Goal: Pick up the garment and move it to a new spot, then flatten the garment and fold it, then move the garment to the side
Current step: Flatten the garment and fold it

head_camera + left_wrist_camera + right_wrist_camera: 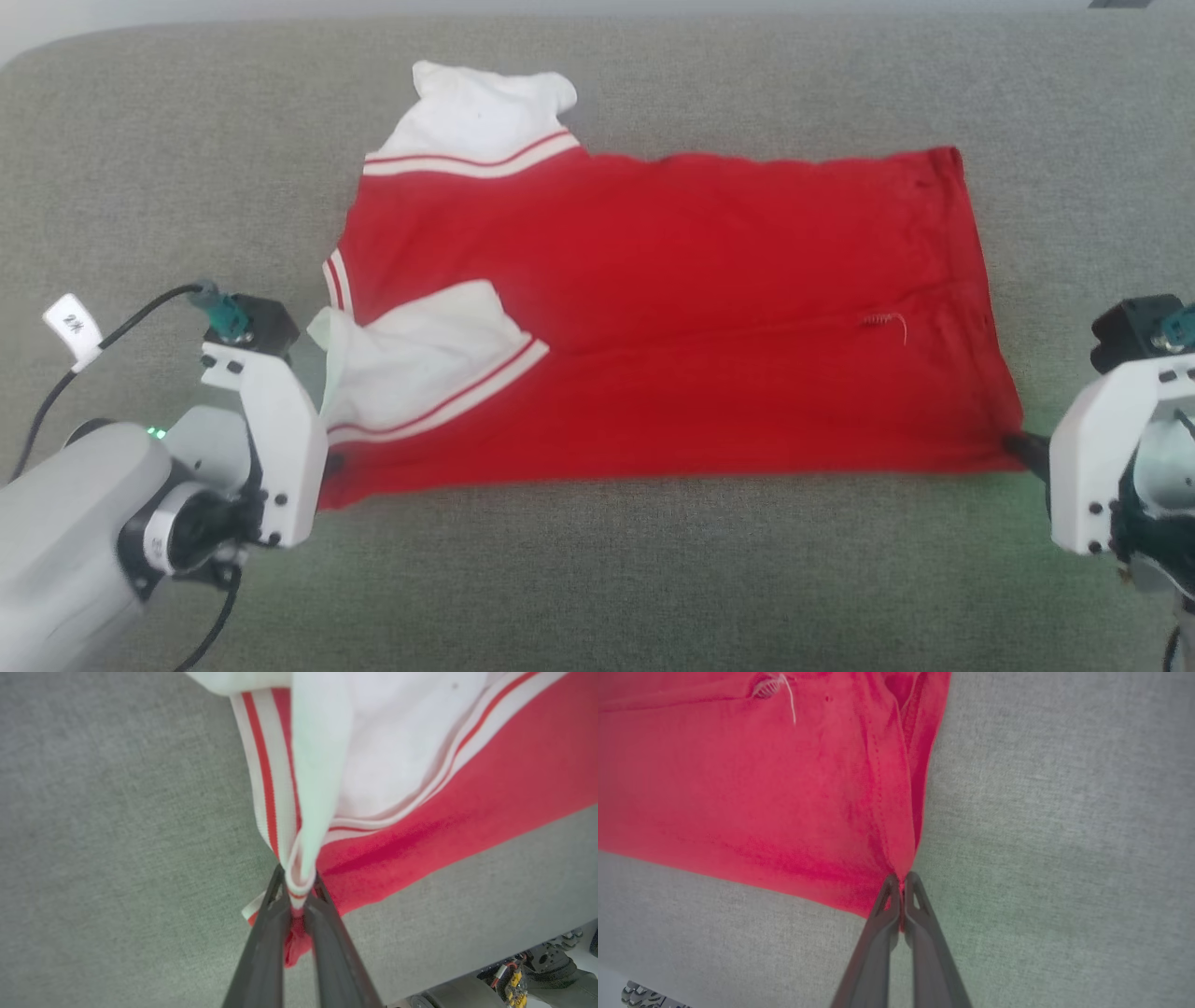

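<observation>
Since my left gripper and right gripper pinch its near corners, the red thin-fabric jersey with short white sleeves lies spread between them on the grey woven cushion, long axis running jaw to jaw, collar end at my left, hem at my right. Left wrist: jaws nearly closed, clamping bunched striped trim; cloth spreads ahead-right. Right wrist: jaws clamped on the hem corner; cloth spreads ahead-left. Neither arm nearer.

Grey fabric surface; red garment lies flat mid-surface, white-sleeved end at 9 o'clock, hem at 3 o'clock.
</observation>
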{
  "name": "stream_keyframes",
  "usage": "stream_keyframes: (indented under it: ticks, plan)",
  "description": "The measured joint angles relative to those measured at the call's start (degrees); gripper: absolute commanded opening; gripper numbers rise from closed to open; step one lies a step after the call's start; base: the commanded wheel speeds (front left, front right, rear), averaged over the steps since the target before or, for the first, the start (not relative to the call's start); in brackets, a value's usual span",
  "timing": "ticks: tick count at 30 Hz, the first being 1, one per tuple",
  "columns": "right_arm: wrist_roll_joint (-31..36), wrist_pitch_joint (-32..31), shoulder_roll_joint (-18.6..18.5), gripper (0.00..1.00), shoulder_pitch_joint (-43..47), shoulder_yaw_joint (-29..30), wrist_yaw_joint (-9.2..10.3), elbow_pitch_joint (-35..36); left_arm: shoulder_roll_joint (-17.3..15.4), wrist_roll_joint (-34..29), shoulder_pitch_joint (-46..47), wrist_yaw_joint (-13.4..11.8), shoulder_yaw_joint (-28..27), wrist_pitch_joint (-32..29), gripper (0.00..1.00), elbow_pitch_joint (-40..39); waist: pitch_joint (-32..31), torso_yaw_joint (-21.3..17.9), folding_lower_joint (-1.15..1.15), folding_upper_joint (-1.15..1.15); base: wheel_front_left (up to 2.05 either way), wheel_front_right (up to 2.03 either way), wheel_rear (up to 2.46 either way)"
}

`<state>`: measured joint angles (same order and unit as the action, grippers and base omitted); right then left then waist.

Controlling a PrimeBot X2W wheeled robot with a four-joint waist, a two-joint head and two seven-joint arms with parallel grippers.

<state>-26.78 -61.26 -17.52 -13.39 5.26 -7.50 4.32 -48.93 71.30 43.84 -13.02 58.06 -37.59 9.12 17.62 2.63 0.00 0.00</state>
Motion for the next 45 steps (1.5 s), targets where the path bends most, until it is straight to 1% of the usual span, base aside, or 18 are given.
stream_keyframes:
  ticks: [5,9,11,14,17,18,19,20,21,22,23,26,29,34,37,39,42,45]
  plan:
    - [-0.89,-4.13,0.12,0.0,4.28,1.49,0.0,6.02,-4.58,0.21,-2.66,-5.23,0.25,-1.92,0.0,-9.23,-0.25,0.22,0.0,0.0,0.0,0.0,0.0]
    - [-0.85,-5.77,1.49,0.0,7.97,2.87,0.0,9.01,-6.33,0.53,-5.1,-7.8,0.53,-1.71,0.0,-13.71,0.02,0.33,0.0,0.0,0.0,0.0,0.0]
    - [-0.56,-5.73,2.68,0.0,9.17,3.33,0.0,9.29,-6.47,0.8,-6.03,-8.25,0.53,-1.04,0.0,-14.04,0.14,0.31,0.0,0.0,0.0,0.0,0.0]
    - [0.0,-4.94,3.53,0.0,9.95,3.07,0.0,9.0,-6.14,0.78,-6.76,-8.02,0.76,-0.21,0.0,-13.19,0.2,0.19,0.0,0.0,0.0,0.0,0.0]
    - [-0.71,-3.71,6.06,0.0,9.87,3.0,0.0,6.33,-4.1,2.23,-7.81,-7.22,0.4,1.42,0.0,-9.68,0.12,-0.2,0.0,0.0,0.0,0.0,0.0]
    - [-0.66,-3.19,6.47,0.0,9.73,2.89,0.0,5.31,-3.55,2.41,-7.97,-6.77,0.46,1.48,0.1,-8.36,0.07,-0.32,0.0,0.0,0.0,0.0,0.0]
    - [-0.26,-2.77,6.47,0.0,9.41,2.69,0.0,4.33,-3.0,2.72,-8.05,-6.3,0.43,1.54,0.28,-7.05,0.01,-0.43,0.0,0.0,0.0,0.0,0.0]
    - [0.35,-2.23,6.41,0.15,9.03,2.37,0.0,3.25,-2.46,2.86,-8.05,-5.68,0.46,1.66,0.36,-5.73,-0.03,-0.55,0.0,0.0,0.0,0.0,0.0]
    - [0.75,-1.55,6.36,0.33,8.61,1.9,-0.01,2.4,-1.93,2.92,-8.05,-5.06,0.4,1.94,0.48,-4.7,-0.04,-0.65,0.0,0.0,0.0,0.0,0.0]
    - [0.77,-1.04,6.42,0.85,8.17,1.63,-0.01,1.25,-1.4,3.15,-8.02,-4.53,0.31,1.98,1.0,-3.59,-0.09,-0.74,0.0,0.0,0.0,0.0,0.0]
    - [0.52,-0.47,6.41,1.0,7.78,1.36,0.0,0.32,-1.01,3.3,-7.94,-4.12,0.19,2.08,1.0,-2.6,-0.19,-0.8,0.0,0.0,0.0,0.0,0.0]
    - [0.49,1.29,5.6,1.0,6.78,0.08,-0.04,-1.49,-0.44,3.44,-7.2,-3.52,0.1,1.77,1.0,-1.29,-0.64,-0.85,0.0,0.0,0.0,0.0,0.0]
    - [0.03,2.4,4.9,1.0,6.2,-0.86,-0.05,-1.96,-1.3,2.7,-6.45,-4.08,0.34,1.12,1.0,-1.76,-1.42,-0.86,0.0,0.0,0.0,0.0,0.0]
    - [0.37,4.39,3.26,1.0,6.53,-0.15,0.0,0.14,-6.3,0.68,-4.42,-6.0,-0.14,-0.7,1.0,-6.47,-2.99,-1.12,0.0,0.0,0.0,0.0,0.0]
    - [0.18,6.61,2.8,1.0,6.69,0.44,0.0,2.63,-8.88,-0.21,-2.72,-7.16,-0.92,-1.72,1.0,-10.07,-3.62,-1.75,0.0,0.0,0.0,0.0,0.0]
    - [0.0,8.49,2.6,1.0,6.59,0.4,0.0,4.49,-10.38,-0.83,-1.55,-7.43,-1.34,-2.22,1.0,-11.61,-3.91,-2.39,0.0,0.0,0.0,0.0,0.0]
    - [-0.42,13.04,2.56,1.0,5.25,-0.44,0.0,6.94,-11.58,-1.54,0.47,-7.27,-2.41,-2.29,1.0,-12.21,-4.15,-3.74,0.0,0.0,0.0,0.0,0.0]
    - [-0.37,18.71,2.37,1.0,3.57,-2.23,0.01,8.51,-11.36,-3.13,2.72,-5.76,-3.27,-1.47,1.0,-10.81,-4.23,-5.51,0.0,0.0,0.0,0.0,0.0]
